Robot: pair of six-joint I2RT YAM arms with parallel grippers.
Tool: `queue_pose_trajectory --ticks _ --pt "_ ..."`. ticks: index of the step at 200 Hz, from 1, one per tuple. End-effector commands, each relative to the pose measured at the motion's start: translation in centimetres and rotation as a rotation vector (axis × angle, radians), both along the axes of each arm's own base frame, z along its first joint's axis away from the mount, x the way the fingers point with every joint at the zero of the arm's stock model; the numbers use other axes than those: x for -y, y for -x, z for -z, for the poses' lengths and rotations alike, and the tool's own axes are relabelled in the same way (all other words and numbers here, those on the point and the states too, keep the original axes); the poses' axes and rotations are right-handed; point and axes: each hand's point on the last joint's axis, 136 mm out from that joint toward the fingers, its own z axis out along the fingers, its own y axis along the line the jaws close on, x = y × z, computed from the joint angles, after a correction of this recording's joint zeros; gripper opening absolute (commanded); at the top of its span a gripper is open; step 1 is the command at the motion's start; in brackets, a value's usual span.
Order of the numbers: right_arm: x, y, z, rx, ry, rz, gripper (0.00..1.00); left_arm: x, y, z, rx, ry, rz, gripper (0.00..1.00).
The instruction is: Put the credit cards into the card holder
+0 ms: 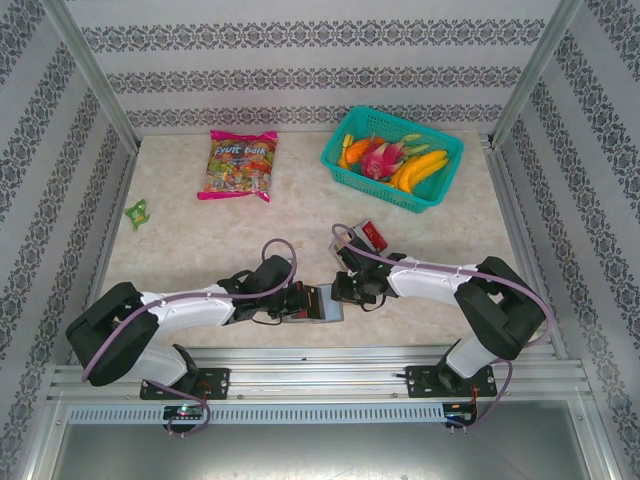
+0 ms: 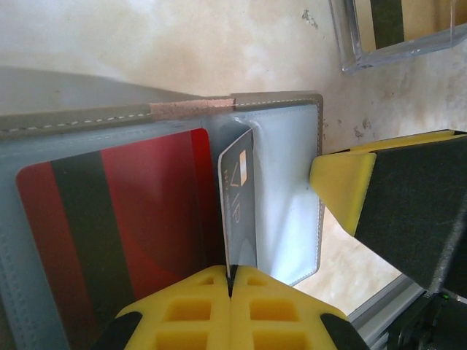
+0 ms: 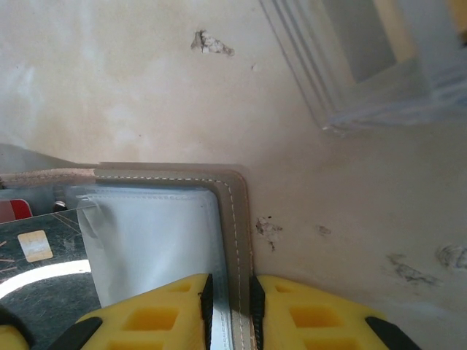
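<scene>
The card holder [image 2: 281, 98] lies open on the table, grey-edged with pale blue-grey pockets. A red card [image 2: 131, 233] with a black stripe sits flat under its left pocket. My left gripper [image 2: 230, 281] is shut on a silver-grey card [image 2: 239, 197] held edge-on, its far end against the pale panel. My right gripper [image 3: 230, 299] is shut on the card holder's [image 3: 235, 211] stitched right edge. In the left wrist view one of its yellow fingers [image 2: 343, 186] shows at that edge. In the top view both grippers [image 1: 298, 300] [image 1: 350, 290] meet at the card holder [image 1: 322, 306], near the front edge.
A clear plastic box [image 1: 370, 237] with a red card in it stands just behind the right gripper; it is also the clear box [image 2: 394, 33] [image 3: 379, 65] in both wrist views. At the back are a candy bag [image 1: 238, 165], a teal fruit basket [image 1: 385, 190] and a small green item [image 1: 137, 212].
</scene>
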Motion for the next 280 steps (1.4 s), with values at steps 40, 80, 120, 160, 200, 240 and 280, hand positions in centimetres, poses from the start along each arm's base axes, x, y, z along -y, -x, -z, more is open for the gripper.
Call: queue_pose_trajectory --ticks 40,80,120,160,200,240,280 --pt "0.4 2.2 2.8 -0.087 0.04 -0.035 0.26 1.0 1.2 0.8 -0.041 -0.025 0.095 0.0" --pt "0.1 2.1 2.3 -0.081 0.011 -0.028 0.26 2.3 0.5 0.8 -0.028 -0.01 0.13 0.07" --pt "0.4 2.0 1.8 -0.063 0.013 -0.013 0.27 2.2 0.4 1.0 -0.031 -0.037 0.132 0.16" --pt "0.9 1.8 1.1 -0.045 0.03 -0.011 0.28 0.8 0.7 0.7 -0.02 -0.087 0.119 0.25" --pt "0.8 2.0 1.6 -0.059 0.023 -0.014 0.28 1.6 0.5 0.8 -0.026 -0.076 0.141 0.15" --pt "0.5 2.2 1.9 -0.071 0.008 -0.017 0.27 3.0 0.3 0.9 -0.036 -0.048 0.172 0.12" --pt "0.4 2.1 1.7 -0.068 0.003 -0.013 0.26 4.2 0.1 0.6 -0.038 -0.023 0.191 0.13"
